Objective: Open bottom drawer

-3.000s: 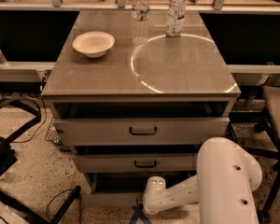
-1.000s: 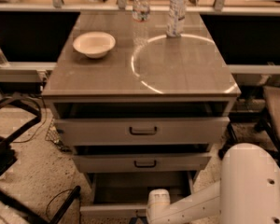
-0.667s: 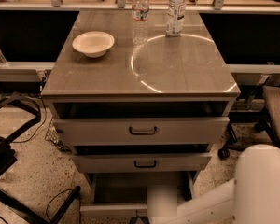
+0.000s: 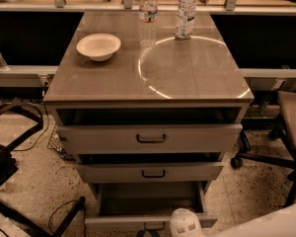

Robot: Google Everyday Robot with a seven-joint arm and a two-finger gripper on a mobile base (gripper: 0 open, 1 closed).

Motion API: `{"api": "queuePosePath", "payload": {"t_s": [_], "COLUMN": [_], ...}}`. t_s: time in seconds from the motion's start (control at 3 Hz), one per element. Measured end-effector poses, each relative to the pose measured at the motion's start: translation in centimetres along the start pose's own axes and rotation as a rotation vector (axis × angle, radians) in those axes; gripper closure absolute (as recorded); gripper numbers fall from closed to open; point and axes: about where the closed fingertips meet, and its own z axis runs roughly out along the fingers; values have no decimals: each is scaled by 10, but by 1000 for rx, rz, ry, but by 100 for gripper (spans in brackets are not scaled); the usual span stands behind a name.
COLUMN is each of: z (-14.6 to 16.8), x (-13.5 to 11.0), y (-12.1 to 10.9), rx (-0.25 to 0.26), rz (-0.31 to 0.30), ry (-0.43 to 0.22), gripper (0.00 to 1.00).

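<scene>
Tool at bottom drawer (front camera-ward)

The arm enters from the lower right corner and extends leftward, low along the bottom edge of the view. It ends in a rounded white wrist. The gripper is at the end of the wrist and mostly hidden by it.

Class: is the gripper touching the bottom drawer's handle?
Cannot tell. The camera view shows the white wrist just right of the handle of the bottom drawer; the wrist hides any contact or gap.
</scene>
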Motion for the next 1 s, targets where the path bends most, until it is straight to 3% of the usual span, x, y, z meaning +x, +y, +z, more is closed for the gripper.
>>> {"api": "queuePosePath", "payload": {"t_s": [0.33, 0.67, 1.0], "z": [-2, 36, 81], "x": [18, 40, 48], "y": [-19, -41, -53], "rx": [66, 70, 36], "rz": [-3, 51, 100], "ry": [-13, -72, -135], "gripper": [100, 100, 100]}}
